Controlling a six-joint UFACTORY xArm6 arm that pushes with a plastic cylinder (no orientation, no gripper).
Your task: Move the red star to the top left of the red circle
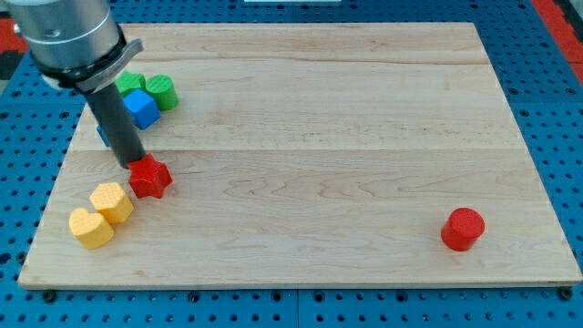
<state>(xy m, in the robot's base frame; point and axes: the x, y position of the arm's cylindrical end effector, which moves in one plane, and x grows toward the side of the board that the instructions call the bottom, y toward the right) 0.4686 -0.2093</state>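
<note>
Tip (133, 165) set at red star's (150, 177) upper-left (no jaws fitted, nothing held); a long, centred push toward the red circle (463, 228) near the surface's (319, 109) bottom-right corner is advised.

no readable text, labels or numbers

A pale wooden board (310, 137) with lengthwise planks carries all the blocks, and it rests on a blue perforated surface (547, 109). At the view's left, a red star (149, 177) lies on the wood with two yellow blocks, one (112, 201) just below-left of it and the other, heart-like one (90, 228) touching that; further up sit a blue cube (141, 108), a green cylinder (161, 92) against it and another green block (128, 84) partly hidden behind the arm. A red circle (463, 229) stands alone near the view's bottom right corner, well apart from everything else.
</note>
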